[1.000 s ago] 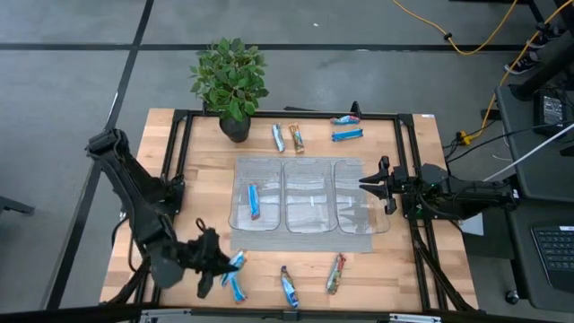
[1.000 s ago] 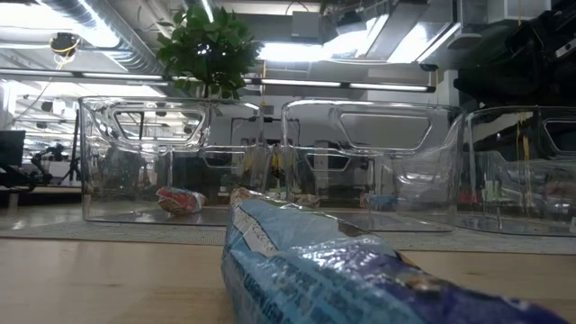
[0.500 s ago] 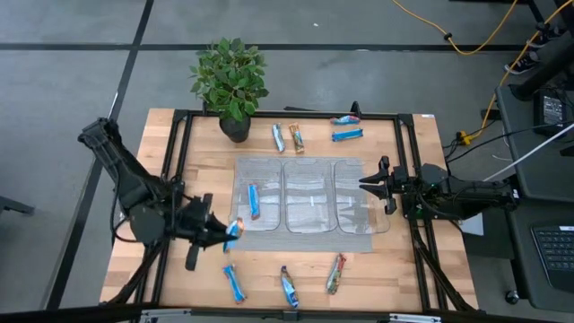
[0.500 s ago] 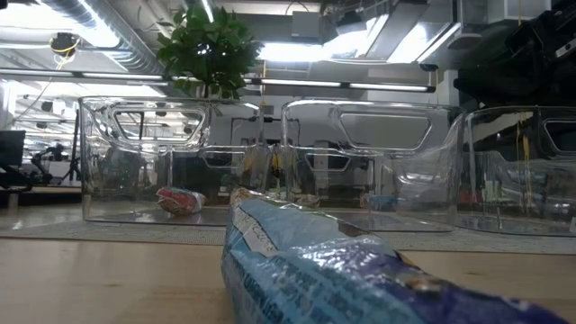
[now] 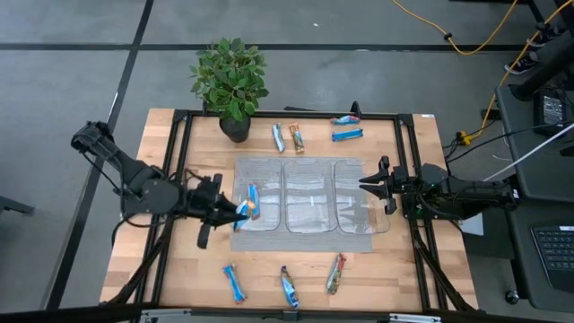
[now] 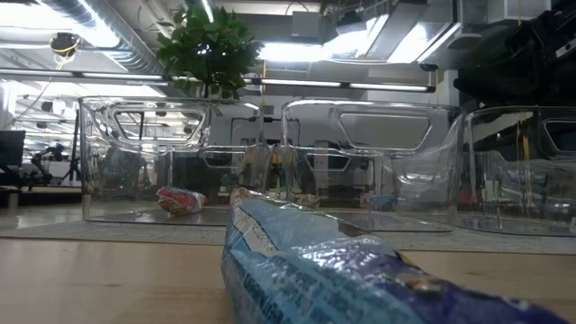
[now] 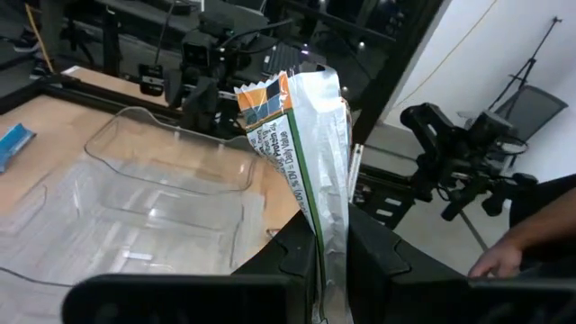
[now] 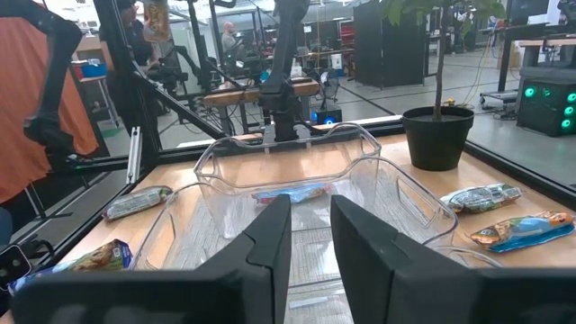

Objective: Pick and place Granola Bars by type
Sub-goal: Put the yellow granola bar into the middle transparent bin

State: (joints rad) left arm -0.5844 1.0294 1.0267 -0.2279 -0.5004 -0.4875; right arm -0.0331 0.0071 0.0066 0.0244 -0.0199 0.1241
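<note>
My left gripper (image 5: 231,213) is shut on a silver-blue granola bar (image 7: 304,153) with an orange corner. It holds the bar at the near-left corner of the left clear bin (image 5: 244,184). A blue bar (image 5: 254,199) lies on that bin's floor. Three bars (image 5: 234,283) (image 5: 289,287) (image 5: 335,274) lie flat near the table's front edge. Several more bars (image 5: 296,137) lie at the far edge. My right gripper (image 5: 366,184) waits open over the right bin (image 5: 360,220) with nothing between its fingers. My left gripper pinches the bar around its middle between its two fingers (image 7: 295,256). The fingers come nearly level from the table's left. The bar sticks out on both sides of the fingertips, across them, lifted clear of the table.
A potted plant (image 5: 231,81) stands at the far left of the table. The middle bin (image 5: 309,224) stands between the other two on a grey mat. In the low view a blue bar (image 6: 306,270) fills the foreground. A person's hand (image 7: 504,256) shows beyond the table.
My left gripper has risen from the table's front edge with the silver-blue bar. It has moved toward the far edge and the left bin, and its wrist has rolled. The bar is now lifted clear; a blue bar beside it stayed on the table.
</note>
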